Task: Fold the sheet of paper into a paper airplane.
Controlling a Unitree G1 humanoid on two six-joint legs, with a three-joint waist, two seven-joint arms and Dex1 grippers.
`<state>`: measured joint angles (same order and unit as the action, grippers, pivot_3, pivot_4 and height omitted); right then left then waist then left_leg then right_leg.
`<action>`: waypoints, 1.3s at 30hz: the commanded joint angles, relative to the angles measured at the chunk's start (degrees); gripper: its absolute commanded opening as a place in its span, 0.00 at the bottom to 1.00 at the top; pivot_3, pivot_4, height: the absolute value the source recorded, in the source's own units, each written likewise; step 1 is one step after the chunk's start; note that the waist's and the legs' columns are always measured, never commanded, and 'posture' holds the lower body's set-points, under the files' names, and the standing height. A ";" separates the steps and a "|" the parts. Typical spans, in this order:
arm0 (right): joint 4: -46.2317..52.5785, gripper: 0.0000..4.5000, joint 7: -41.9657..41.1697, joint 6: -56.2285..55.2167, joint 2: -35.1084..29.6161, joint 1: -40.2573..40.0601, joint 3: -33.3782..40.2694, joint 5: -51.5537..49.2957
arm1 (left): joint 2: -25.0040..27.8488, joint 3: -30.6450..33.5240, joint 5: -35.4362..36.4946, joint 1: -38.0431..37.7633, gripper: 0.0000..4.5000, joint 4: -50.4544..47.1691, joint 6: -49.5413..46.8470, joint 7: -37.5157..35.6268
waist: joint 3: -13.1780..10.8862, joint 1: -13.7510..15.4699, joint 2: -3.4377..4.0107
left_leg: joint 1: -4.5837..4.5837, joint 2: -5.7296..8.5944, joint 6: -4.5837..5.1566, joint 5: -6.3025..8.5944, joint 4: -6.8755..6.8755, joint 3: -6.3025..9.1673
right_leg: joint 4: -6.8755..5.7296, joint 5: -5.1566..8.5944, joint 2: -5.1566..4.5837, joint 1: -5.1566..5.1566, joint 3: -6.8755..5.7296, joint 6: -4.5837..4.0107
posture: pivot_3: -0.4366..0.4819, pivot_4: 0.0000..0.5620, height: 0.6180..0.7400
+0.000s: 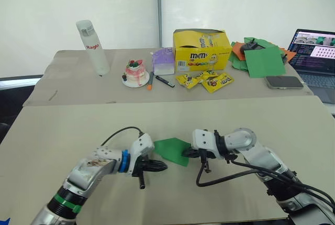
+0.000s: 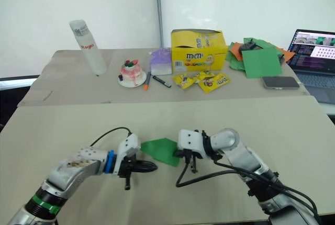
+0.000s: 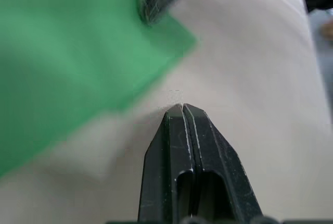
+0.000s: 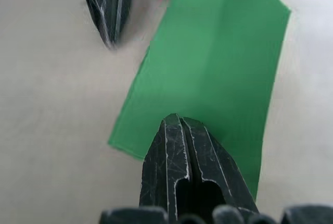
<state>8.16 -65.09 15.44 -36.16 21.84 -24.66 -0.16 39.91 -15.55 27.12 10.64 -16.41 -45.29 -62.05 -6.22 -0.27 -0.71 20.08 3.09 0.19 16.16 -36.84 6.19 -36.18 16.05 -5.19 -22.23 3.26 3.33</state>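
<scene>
We see the sheet of paper [image 1: 172,150], folded into a green wedge, lying flat on the table [image 1: 63,131] between our two arms; our right tool [image 4: 179,120], fingers pressed together, rests its tip on the paper; our left tool [image 3: 182,110], fingers likewise together, sits on bare table just beside the paper's edge. At the far side stand a yellow candy box [image 1: 202,49] and a heap of green and orange sheets [image 1: 259,56].
</scene>
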 commanded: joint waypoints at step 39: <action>5.71 0.00 2.67 -4.04 -1.03 -6.78 -5.08 11.37 | -7.89 0.57 -11.63 13.54 0.00 28.22 34.92 -11.06 | 0.47 0.64 -0.22 | -0.29 0.08 0.05 0.03 -0.03 -0.04 | 0.02 0.00 -0.02 0.31 -0.11 0.00 | 0.48 0.27 1.00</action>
<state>14.96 -60.95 10.04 -37.22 16.94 -26.27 10.14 31.96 -17.08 13.57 23.09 12.59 -8.89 -72.53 -5.76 0.37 -0.93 19.84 3.17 0.24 16.19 -36.88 6.15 -36.19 16.05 -5.19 -22.01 3.15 3.34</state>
